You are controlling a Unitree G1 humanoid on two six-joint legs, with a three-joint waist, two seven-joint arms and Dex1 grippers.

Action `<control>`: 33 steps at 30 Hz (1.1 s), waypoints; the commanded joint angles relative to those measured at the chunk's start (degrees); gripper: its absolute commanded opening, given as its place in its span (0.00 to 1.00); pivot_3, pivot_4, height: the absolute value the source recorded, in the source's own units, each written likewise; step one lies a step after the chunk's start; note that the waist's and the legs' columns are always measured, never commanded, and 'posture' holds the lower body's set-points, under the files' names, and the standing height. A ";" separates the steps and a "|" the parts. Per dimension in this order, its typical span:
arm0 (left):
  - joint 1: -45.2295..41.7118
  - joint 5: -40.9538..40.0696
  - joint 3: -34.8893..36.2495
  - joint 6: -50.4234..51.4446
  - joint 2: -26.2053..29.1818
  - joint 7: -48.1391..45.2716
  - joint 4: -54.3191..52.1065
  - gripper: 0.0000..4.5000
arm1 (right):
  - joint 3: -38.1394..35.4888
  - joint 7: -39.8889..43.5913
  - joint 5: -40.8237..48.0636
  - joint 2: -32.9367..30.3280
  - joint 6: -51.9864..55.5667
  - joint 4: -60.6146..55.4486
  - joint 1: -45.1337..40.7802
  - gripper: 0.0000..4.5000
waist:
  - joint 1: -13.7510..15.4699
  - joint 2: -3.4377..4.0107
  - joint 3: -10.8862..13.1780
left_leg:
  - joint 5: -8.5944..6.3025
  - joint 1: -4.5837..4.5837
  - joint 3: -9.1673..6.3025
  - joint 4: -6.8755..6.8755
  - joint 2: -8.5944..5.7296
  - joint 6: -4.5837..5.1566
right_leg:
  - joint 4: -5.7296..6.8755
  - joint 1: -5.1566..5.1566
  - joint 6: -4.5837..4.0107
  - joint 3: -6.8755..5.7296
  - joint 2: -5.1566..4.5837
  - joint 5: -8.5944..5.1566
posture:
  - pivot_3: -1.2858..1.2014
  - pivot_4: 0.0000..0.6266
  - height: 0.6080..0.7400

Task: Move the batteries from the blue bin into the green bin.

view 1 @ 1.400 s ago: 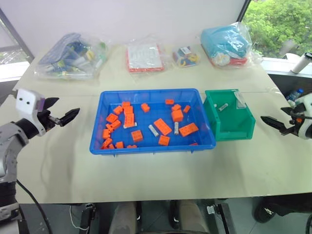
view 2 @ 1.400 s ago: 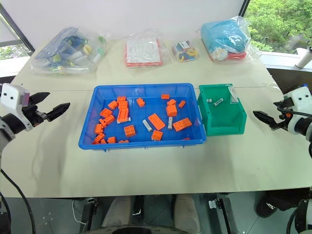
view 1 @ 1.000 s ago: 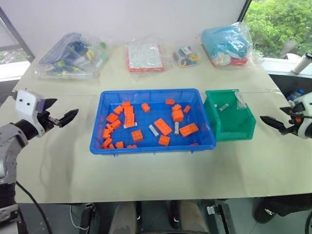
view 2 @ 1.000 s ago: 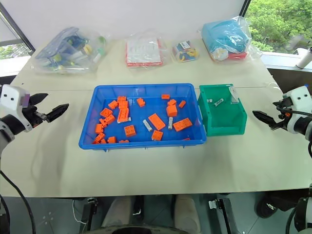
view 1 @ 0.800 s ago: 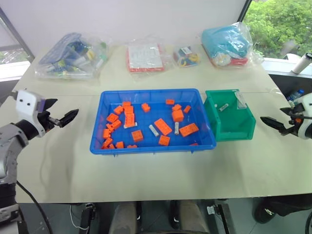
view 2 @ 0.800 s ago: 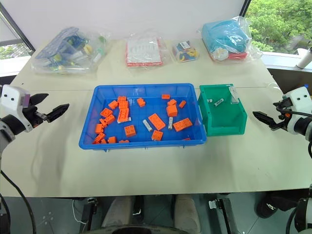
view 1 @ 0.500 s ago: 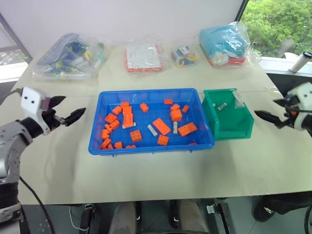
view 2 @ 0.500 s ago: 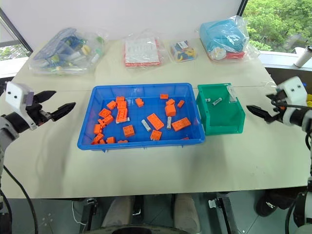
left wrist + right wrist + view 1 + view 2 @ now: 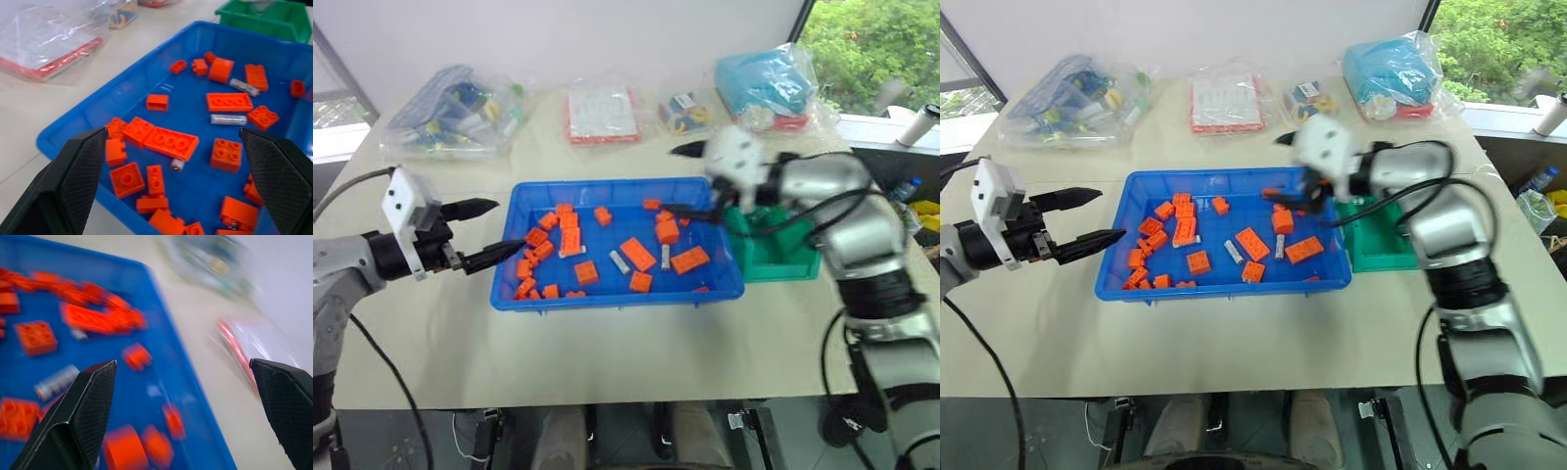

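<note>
Batteries (image 9: 620, 261) lay in the blue bin (image 9: 607, 297), approx. mid-floor among orange blocks (image 9: 639, 254). One ran its long axis diagonally, far-left to near-right. A 2nd one (image 9: 667, 258) just right of it lay w/ its long axis roughly front-to-back. In the left wrist view, two silver cylinders (image 9: 228, 119) showed between blocks, and a 3rd, end-on (image 9: 176, 165), sat beside a long block. All lay flat, none upright.

Blue bin held scattered orange blocks, most crowded toward its left side, plus those batteries. Green bin (image 9: 775, 257) stood touching the blue bin's right wall; the right arm hid its inside, so contents couldn't be told.

Vs. half a sec. before: right gripper (image 9: 690, 179) had swung from well right of the green bin to over the blue bin's far right corner, fingers spread wide, gripping nothing. Left gripper (image 9: 489, 231) had closed in from the table's left to the blue bin's left rim, lower fingertip (image 9: 514, 247) just over the rim; also spread apart and empty. Bins and batteries hadn't shifted. Bags (image 9: 455, 113) sat along the table's far edge as before.
</note>
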 commanded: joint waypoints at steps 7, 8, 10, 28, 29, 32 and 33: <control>3.64 1.09 -0.37 -1.94 2.47 -4.58 -2.46 1.00 | 14.84 -6.14 -16.93 14.87 -22.35 16.87 -6.44 0.99 | -0.30 -0.04 -0.02 | 0.03 0.02 0.05 0.14 -0.02 -0.05 | 0.13 0.02 -0.01 0.01 -0.03 0.00 | 0.52 0.24 0.98; 3.82 0.98 -0.05 -1.92 2.57 -4.59 -2.72 1.00 | 15.50 -6.31 -17.73 15.77 -23.63 18.43 -6.72 0.99 | -0.37 -0.04 -0.01 | 0.05 0.05 0.05 0.14 -0.02 -0.09 | 0.20 0.01 -0.01 0.01 -0.03 0.00 | 0.52 0.24 0.98; 4.19 0.73 0.61 -1.82 2.70 -4.41 -3.28 1.00 | 15.90 -6.61 -18.43 18.19 -25.29 21.99 -7.45 0.99 | -0.41 -0.04 -0.02 | 0.09 0.05 0.03 0.14 -0.02 -0.14 | 0.38 -0.04 -0.02 0.01 -0.03 -0.01 | 0.52 0.24 0.98; 4.70 -0.87 2.83 -0.68 1.20 0.71 -4.63 1.00 | 15.94 -15.66 -25.77 28.94 -35.73 47.43 -12.95 0.82 | -0.61 -0.04 -0.02 | 0.18 0.10 -0.08 0.08 0.01 -0.31 | 0.54 -0.07 -0.03 0.00 0.02 -0.02 | 0.52 0.24 0.98; 4.66 -1.07 2.90 -0.58 1.33 0.71 -4.57 1.00 | 15.80 -15.50 -25.74 28.97 -36.06 47.65 -12.96 0.72 | -0.59 -0.04 -0.01 | 0.19 0.10 -0.09 0.08 0.01 -0.33 | 0.54 -0.07 -0.04 0.00 0.02 -0.02 | 0.52 0.24 0.98; 4.16 -0.85 2.35 -0.90 1.81 0.19 -3.72 1.00 | 15.60 -14.85 -25.68 28.92 -36.32 47.44 -12.62 0.41 | -0.58 -0.04 -0.02 | 0.20 0.09 -0.10 0.08 0.00 -0.34 | 0.54 -0.06 -0.03 0.00 0.02 -0.01 | 0.52 0.24 0.98; 3.89 -0.75 2.09 -0.98 1.90 0.04 -3.45 1.00 | 15.53 -14.69 -25.63 28.88 -36.18 47.19 -12.47 0.30 | -0.63 -0.04 -0.02 | 0.20 0.09 -0.10 0.08 0.00 -0.34 | 0.54 -0.06 -0.04 0.00 0.02 -0.01 | 0.52 0.24 0.98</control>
